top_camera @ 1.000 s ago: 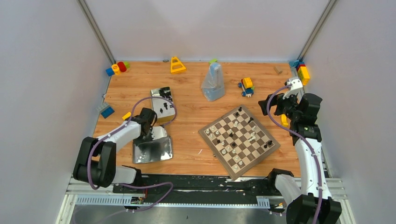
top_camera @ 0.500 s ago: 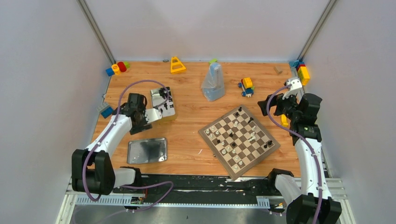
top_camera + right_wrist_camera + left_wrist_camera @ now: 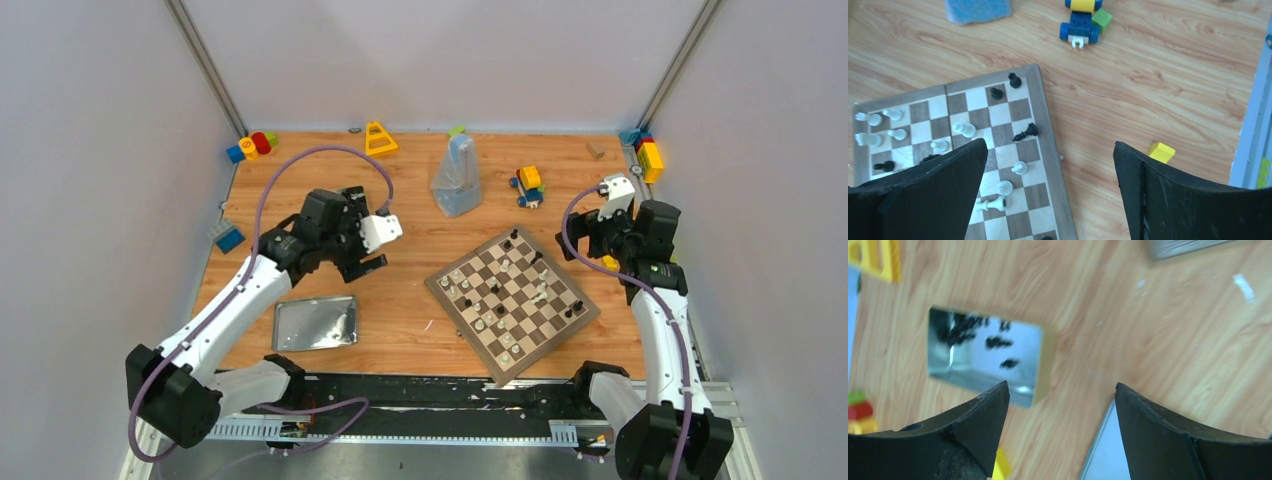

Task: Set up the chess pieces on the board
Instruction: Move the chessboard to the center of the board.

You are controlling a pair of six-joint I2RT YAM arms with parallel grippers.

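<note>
Board (image 3: 548,328) sits diamond-wise, right of tabletop centre, one corner close to near edge. Chess pieces (image 3: 540,293), black and cream, scattered over squares, not in rows. Flat silver lid (image 3: 315,323) lies toward near-left corner. Left end effector (image 3: 368,243) over tabletop left of centre, beyond lid, apart from board. Right end effector (image 3: 585,232) near right edge, beside board's far-right side. Clear bag with blue contents (image 3: 458,178) upright, mid far side. Yellow triangle (image 3: 379,139) at far edge. Toy block car (image 3: 528,187) right of bag. Coloured blocks (image 3: 250,146) in far-left corner, more blocks (image 3: 647,153) in far-right corner.
</note>
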